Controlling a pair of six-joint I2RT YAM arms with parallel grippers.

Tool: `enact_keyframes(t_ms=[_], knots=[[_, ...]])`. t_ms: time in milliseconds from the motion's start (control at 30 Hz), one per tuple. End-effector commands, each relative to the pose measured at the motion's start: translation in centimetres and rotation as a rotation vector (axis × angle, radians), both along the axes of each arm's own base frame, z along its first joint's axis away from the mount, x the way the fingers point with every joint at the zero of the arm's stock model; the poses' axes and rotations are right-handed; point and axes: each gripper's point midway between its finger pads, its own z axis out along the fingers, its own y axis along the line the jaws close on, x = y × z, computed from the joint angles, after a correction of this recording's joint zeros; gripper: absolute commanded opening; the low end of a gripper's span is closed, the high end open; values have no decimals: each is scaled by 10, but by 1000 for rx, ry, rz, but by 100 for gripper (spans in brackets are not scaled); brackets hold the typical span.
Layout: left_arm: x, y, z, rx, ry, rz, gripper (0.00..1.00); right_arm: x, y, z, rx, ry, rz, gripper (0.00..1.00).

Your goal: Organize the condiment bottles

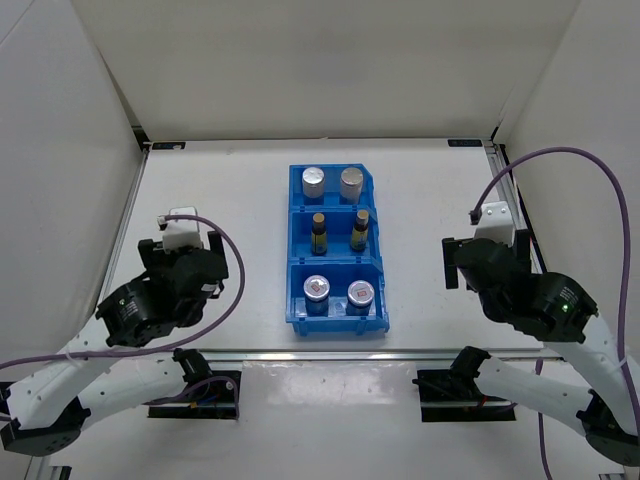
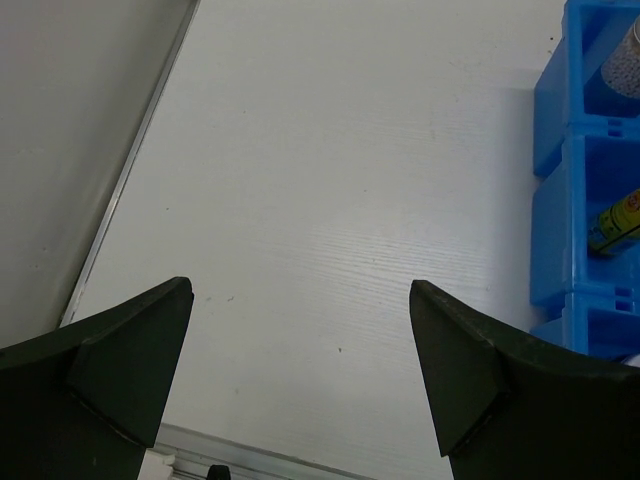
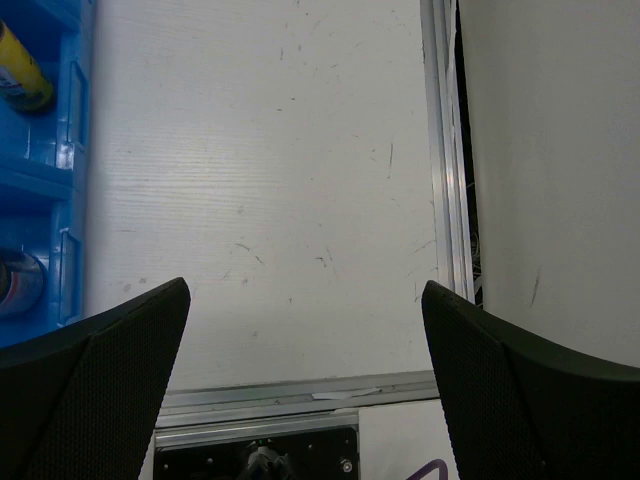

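Blue bin (image 1: 292,262) on the desk (image 1: 220,190) holds three pairs: silver-topped cylinders (image 1: 314,181) in the far compartment, amber bottles (image 1: 319,235) in the middle one, short jars (image 1: 318,291) in the nearest. The left fingers (image 2: 120,370) and the right fingers (image 3: 100,380) are spread wide and empty, on either side of it.

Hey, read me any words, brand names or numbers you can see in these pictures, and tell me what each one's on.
Nothing is legible.
Amber bottles: yellow labels, print too blurred to read.
Short jars: reddish marks on top, too small to read.
Blue bin: no text visible.
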Motion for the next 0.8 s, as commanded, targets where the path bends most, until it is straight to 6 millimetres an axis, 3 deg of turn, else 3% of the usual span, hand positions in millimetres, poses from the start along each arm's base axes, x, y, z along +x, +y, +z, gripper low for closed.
enact_keyframes(t_ms=[0,267,767], knots=[[0,1,0,12,11,-2,100,4,8,0,-2,-10,34,100],[-5,6,7,-34,-15,-9,100,6,25,-10,-35,55,109,100],[0,-2,1,8,16,-9,100,5,34,-16,-45,97,155,100]])
